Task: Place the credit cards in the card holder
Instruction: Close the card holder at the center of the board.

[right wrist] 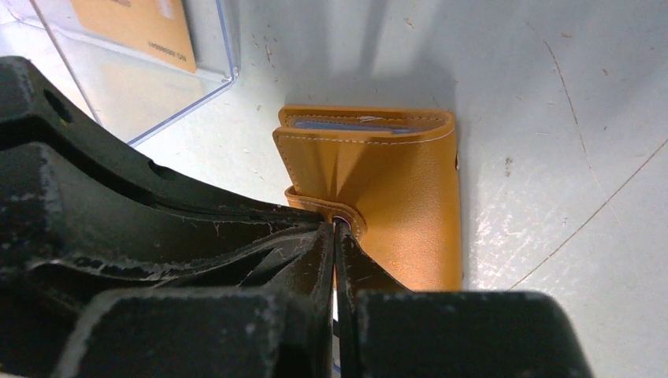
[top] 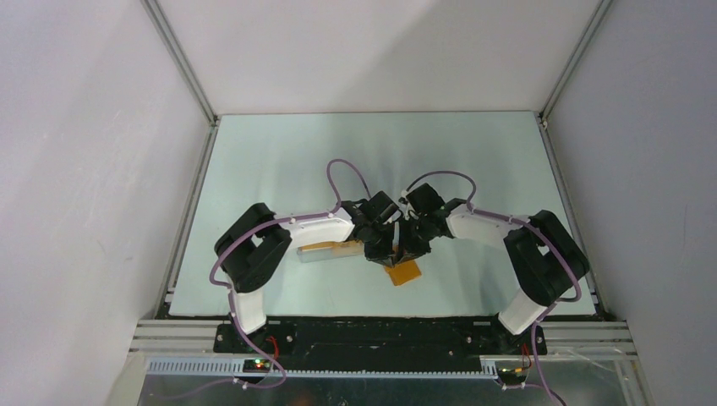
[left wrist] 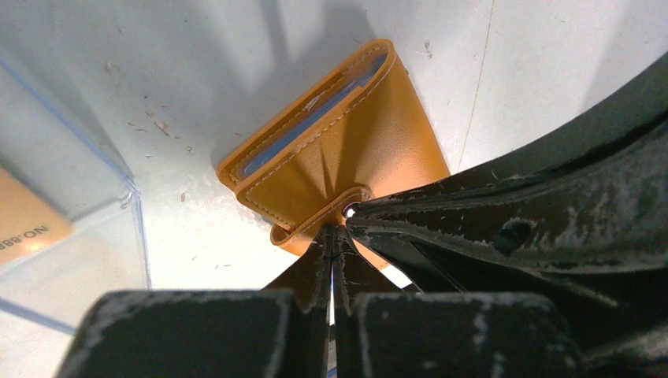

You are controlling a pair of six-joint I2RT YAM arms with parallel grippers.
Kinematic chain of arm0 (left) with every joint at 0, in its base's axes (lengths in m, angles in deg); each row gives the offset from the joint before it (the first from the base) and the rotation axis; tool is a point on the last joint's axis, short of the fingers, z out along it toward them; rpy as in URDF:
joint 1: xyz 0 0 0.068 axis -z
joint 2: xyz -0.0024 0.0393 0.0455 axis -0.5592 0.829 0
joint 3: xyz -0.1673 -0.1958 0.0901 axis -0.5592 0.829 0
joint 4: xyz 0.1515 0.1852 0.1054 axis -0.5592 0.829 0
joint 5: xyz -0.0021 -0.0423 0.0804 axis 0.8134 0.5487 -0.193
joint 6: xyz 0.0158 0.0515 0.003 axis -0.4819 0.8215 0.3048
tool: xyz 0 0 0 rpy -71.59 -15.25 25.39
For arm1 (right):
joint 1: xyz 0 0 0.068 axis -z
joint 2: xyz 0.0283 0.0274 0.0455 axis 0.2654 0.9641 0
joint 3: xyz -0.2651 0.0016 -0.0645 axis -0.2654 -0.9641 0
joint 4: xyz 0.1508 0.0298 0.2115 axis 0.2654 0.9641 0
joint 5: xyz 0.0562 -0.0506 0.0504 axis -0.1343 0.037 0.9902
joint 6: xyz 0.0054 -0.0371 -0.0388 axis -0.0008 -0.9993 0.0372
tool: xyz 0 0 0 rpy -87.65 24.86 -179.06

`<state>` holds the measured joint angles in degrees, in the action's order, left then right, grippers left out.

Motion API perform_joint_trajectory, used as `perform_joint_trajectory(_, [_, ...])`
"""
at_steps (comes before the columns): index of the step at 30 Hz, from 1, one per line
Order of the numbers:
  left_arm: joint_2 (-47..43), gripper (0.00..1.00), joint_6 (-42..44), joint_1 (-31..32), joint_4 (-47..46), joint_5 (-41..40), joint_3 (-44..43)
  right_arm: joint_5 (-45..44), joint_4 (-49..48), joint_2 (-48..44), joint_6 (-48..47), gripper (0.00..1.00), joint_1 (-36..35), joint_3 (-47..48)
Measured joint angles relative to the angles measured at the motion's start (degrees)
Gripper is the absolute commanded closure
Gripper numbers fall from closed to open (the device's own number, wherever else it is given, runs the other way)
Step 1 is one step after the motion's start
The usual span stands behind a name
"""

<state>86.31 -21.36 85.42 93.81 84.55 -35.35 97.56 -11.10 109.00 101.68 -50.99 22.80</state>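
The card holder (top: 404,272) is an orange-tan folded wallet lying flat on the table between both arms. It also shows in the left wrist view (left wrist: 346,142) and the right wrist view (right wrist: 402,189), with blue-grey pockets at its far edge. My left gripper (left wrist: 334,232) is shut, its tips against the wallet's clasp tab. My right gripper (right wrist: 336,224) is shut, its tips on the same tab from the other side. One golden-orange credit card (left wrist: 24,228) lies inside a clear plastic box and also shows in the right wrist view (right wrist: 134,27).
The clear plastic box (top: 325,251) stands just left of the wallet, close under the left forearm. The two grippers (top: 382,252) (top: 412,249) nearly touch each other above the wallet. White walls enclose the table on three sides.
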Motion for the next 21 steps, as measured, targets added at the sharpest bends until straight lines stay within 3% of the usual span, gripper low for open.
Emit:
perform_joint_trajectory(11, [0.4,1.0,0.2,0.2,0.9,-0.1,-0.7,-1.0,-4.2,-3.2,-0.1,0.99,-0.2,-3.6])
perform_joint_trajectory(18, [0.4,1.0,1.1,0.5,0.8,-0.5,-1.0,6.1,-5.0,-5.9,1.2,0.85,5.2,-6.4])
perform_joint_trajectory(21, [0.4,1.0,1.5,0.7,0.8,-0.6,-1.1,8.9,-5.3,-8.8,2.0,0.85,7.5,-6.5])
